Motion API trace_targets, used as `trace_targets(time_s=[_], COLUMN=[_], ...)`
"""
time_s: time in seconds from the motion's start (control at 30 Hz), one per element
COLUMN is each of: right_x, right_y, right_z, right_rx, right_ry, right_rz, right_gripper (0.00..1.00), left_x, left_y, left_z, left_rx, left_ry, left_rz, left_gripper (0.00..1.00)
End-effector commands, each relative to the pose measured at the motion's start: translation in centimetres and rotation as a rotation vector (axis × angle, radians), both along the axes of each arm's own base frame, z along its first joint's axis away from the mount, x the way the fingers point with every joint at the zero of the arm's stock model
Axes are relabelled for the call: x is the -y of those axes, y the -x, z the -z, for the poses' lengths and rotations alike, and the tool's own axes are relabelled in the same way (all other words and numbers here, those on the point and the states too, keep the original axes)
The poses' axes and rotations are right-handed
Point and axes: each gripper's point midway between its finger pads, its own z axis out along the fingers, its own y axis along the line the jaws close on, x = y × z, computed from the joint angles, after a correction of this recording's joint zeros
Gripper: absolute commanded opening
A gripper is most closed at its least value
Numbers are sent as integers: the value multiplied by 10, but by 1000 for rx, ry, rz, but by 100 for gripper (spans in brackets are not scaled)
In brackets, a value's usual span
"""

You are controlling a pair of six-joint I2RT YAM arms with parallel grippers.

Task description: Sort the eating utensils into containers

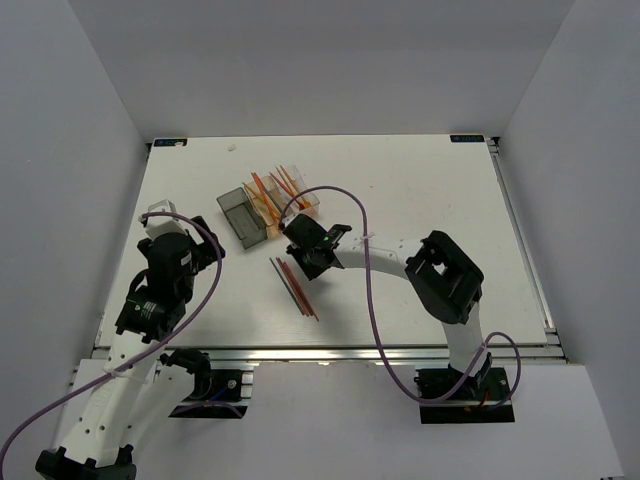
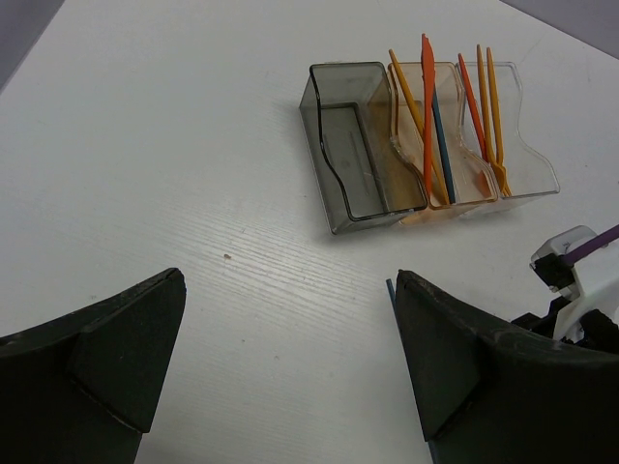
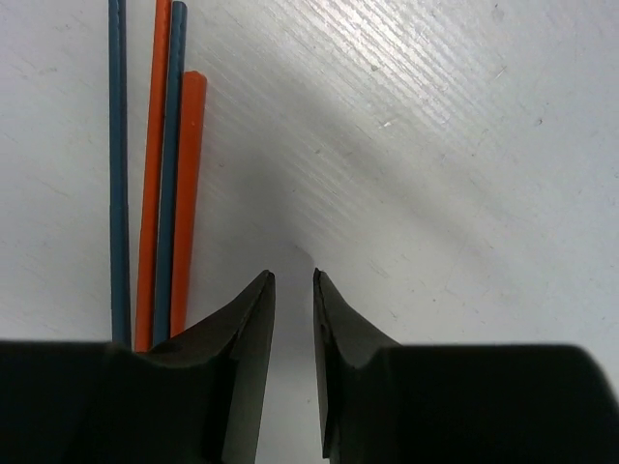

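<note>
Utensils are split two ways right now; a loose bunch [image 1: 293, 287] lies on the table [image 1: 420, 180] just beside the right gripper [image 3: 293, 280], and the right wrist view shows two blue and two orange sticks side by side, possibly more out of frame. The rest lean in the containers [image 1: 268, 208]; orange and blue ones sit in the amber bin [image 2: 418, 198], orange ones in the clear bin [image 2: 532, 164], with the grey bin [image 2: 353, 145] on the end. Right fingers are pinched almost together, just a sliver of gap, gripping nothing. The left gripper [image 2: 288, 280] hovers spread wide and empty, well apart from the bins.
</note>
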Motion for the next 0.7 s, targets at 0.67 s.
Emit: trace_targets(time_s=[0.67], right_x=[-68], right_y=[43], right_z=[-44], right_rx=[-24], right_ry=[-177], right_rz=[-124], right_gripper=[28], left_x=[0], left_y=[2], left_z=[-3], left_rx=[14], left_ry=[4], left_rz=[1], left_gripper=[98])
